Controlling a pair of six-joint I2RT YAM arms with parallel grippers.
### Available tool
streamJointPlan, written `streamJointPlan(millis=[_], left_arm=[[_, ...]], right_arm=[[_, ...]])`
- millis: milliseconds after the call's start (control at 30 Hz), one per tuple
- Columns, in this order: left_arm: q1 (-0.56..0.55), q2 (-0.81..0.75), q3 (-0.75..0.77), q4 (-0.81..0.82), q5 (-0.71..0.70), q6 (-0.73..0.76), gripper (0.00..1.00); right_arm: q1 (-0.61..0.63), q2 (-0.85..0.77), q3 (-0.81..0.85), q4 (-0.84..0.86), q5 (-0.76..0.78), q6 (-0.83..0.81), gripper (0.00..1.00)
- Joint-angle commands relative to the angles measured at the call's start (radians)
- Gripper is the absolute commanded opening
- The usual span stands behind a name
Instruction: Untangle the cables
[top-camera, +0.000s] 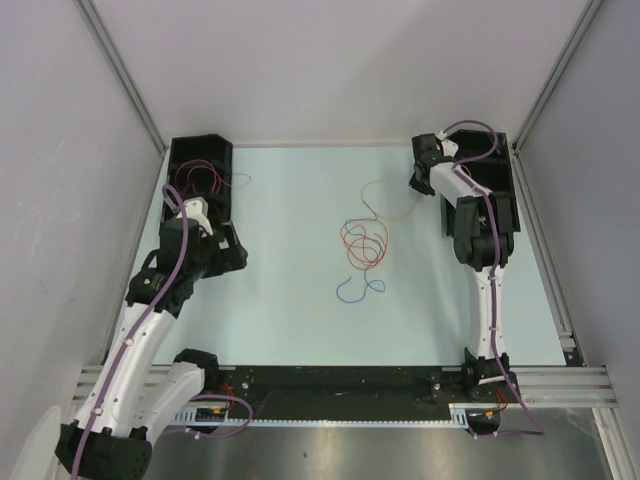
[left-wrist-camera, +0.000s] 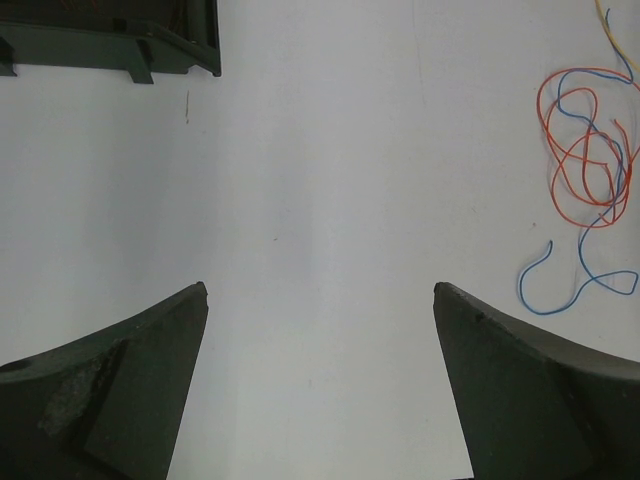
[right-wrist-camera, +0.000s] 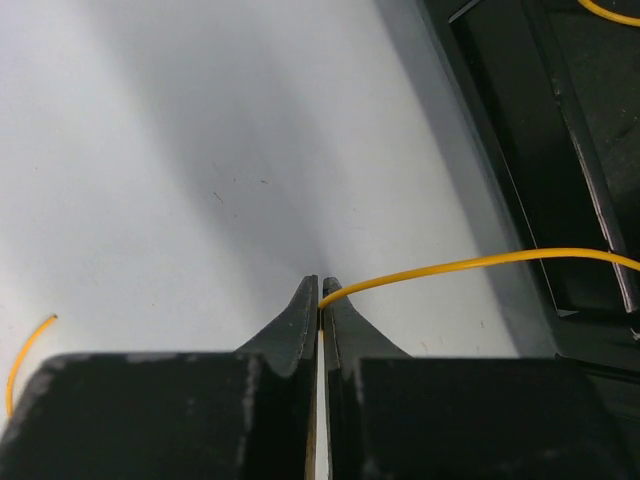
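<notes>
Pale table with 2 robot arms. Left gripper hovers empty, fingers spread wide, facing the cables, a loose orange, red and blue tangle mid-table. Right gripper pinches 1 orange cable beside a black bin, seemingly to pull it free.

No text, label, brand, number or sign can be read in any of the three views. The counter is plain across the whole frame, and any marks on the other surfaces are too small to make out.
</notes>
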Motion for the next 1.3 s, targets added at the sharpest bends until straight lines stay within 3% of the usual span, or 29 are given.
streamJointPlan(millis=[0, 267, 800, 1267], left_arm=[[0.017, -0.007, 0.001, 0.026, 0.013, 0.021, 1.00], [0.022, -0.013, -0.001, 0.027, 0.010, 0.022, 1.00], [0.023, -0.029, -0.001, 0.023, -0.008, 0.017, 1.00], [0.023, -0.022, 0.001, 0.017, -0.024, 0.011, 1.00]], right_arm=[[0.011, -0.052, 0.052, 0.002, 0.057, -0.022, 0.00], [0.002, -0.190, 0.080, -0.033, 0.019, -0.053, 0.00], [-0.142, -0.379, 0.148, -0.098, -0.121, -0.090, 0.00], [-0.297, -0.442, 0.157, -0.070, -0.227, -0.071, 0.00]])
